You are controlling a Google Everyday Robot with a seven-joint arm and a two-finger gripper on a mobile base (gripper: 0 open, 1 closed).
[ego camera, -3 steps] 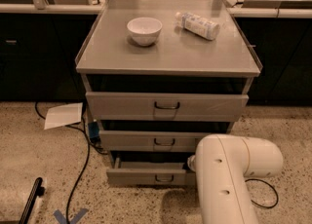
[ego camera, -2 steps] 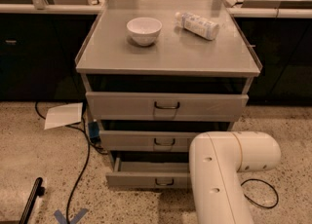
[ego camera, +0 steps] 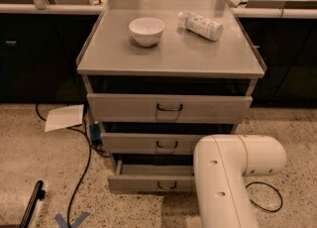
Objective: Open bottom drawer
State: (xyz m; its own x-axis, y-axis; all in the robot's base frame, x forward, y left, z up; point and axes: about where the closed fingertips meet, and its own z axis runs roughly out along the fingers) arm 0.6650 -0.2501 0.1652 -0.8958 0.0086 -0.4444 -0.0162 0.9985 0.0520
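The bottom drawer [ego camera: 143,181] stands partly open. The gripper is hidden behind the white arm [ego camera: 223,182], so its state cannot be told. Next, I judge: a straight outward pull.

No readable text anywhere, tbh. The bottle [ego camera: 200,26] has a label, but I can't read it. The gripper is hidden; only the white arm [ego camera: 225,172] shows, lower right.

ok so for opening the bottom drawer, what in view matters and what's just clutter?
Job:
bottom drawer, partly pulled out
its loop handle
white arm, in front of the drawer's right end
pincer: not in view

Lying about:
white bowl and bottle, on the cabinet top
paper sheet and black cable, on the floor
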